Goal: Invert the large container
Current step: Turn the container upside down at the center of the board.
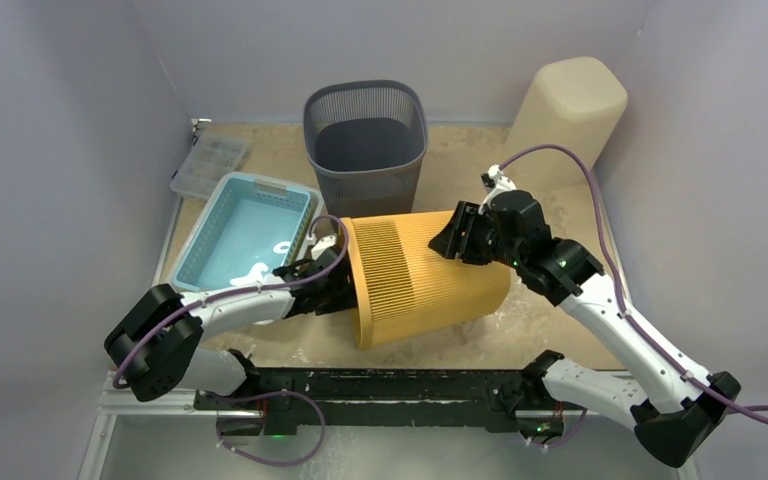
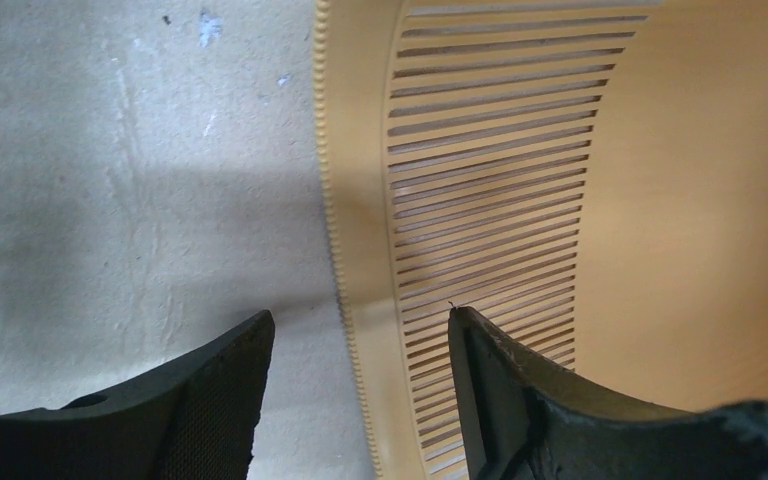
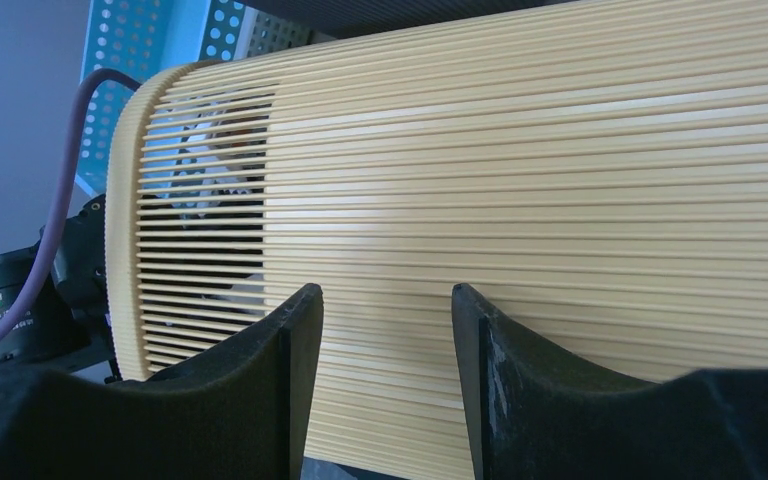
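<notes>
Left pincer [image 2: 360, 322] has its black fingers [image 2: 210, 410] spread apart, straddling the toothed rim of the large container [image 1: 425, 280] with a gap on both sides, so it's not pinching anything. The inner pads look finely cross-hatched, kind of rubbery. The container is yellow-orange plastic, tapered, with thin slats running lengthwise. Some of the slats are open enough to see through. It's lying on its side in the middle of the table [image 1: 550, 310], wide mouth facing left and narrower base facing right. The right pincer [image 1: 455, 235] sits at the far side of the base end, jaws apart too, with nothing between them and the ribbed wall right in front of its fingers. The tabletop is a scuffed, chalky beige. Just left of the container there's a light blue perforated basket [image 1: 245, 230], behind it a dark grey mesh bin [image 1: 365, 140], far left a clear compartment box [image 1: 208, 165], and far right a rounded cream block [image 1: 565, 110].
</notes>
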### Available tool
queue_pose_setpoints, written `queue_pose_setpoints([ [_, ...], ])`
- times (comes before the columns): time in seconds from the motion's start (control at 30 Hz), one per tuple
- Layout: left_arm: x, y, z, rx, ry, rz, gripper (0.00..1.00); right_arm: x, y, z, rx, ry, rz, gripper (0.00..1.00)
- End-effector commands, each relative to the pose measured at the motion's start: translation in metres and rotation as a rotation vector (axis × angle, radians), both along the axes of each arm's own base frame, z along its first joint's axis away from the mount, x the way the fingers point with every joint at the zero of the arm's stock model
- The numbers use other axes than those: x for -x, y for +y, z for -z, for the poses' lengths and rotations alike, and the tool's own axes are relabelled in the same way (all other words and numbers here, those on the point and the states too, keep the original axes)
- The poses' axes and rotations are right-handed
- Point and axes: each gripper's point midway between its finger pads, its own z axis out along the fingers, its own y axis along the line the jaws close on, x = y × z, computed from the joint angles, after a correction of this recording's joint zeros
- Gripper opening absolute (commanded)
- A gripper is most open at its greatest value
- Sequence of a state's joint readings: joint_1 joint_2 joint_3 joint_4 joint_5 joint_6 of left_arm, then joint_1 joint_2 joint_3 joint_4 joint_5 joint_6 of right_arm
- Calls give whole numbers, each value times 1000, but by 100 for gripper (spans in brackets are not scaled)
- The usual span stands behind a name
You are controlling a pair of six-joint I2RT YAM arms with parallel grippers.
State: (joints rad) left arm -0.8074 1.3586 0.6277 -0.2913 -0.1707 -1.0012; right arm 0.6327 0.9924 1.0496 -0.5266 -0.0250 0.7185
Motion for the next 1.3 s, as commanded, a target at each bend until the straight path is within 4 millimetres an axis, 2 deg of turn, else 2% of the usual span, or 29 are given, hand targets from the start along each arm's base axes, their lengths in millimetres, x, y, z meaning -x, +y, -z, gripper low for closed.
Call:
queue_pose_setpoints([
  [0.0,-10,0,-23,-6,-62,4,64,10,-5,25,60,78,-13,54],
  [0.13,-6,7,-32,-6,-74,-12,67,10,-6,24,60,76,-7,55],
  [0.4,1,30,-58,1,-129,-73,75,5,-13,15,54,54,51,66],
  [0.6,2,46,-93,17,-200,-120,77,3,-15,6,37,36,80,77],
  [0.8,-1,58,-137,53,-298,-154,80,-3,-19,-25,-19,-33,129,98],
  [0.9,-6,64,-161,50,-351,-171,82,-9,-27,-41,-19,-45,197,99],
  [1.0,-11,77,-181,1,-375,-230,83,-16,-47,-55,-2,-27,348,99],
  [1.07,-14,83,-195,-38,-393,-238,87,-20,-55,-72,-11,-76,395,90],
  [1.13,-17,88,-211,-69,-416,-238,91,-17,-48,-88,-34,-169,295,85],
  [1.17,-18,91,-219,-77,-432,-237,93,-15,-42,-97,-65,-221,243,94],
  [1.2,-18,93,-226,-80,-450,-238,96,-15,-41,-101,-97,-256,238,98],
  [1.27,-19,97,-238,-67,-494,-242,98,-14,-47,-103,-139,-289,279,99],
])
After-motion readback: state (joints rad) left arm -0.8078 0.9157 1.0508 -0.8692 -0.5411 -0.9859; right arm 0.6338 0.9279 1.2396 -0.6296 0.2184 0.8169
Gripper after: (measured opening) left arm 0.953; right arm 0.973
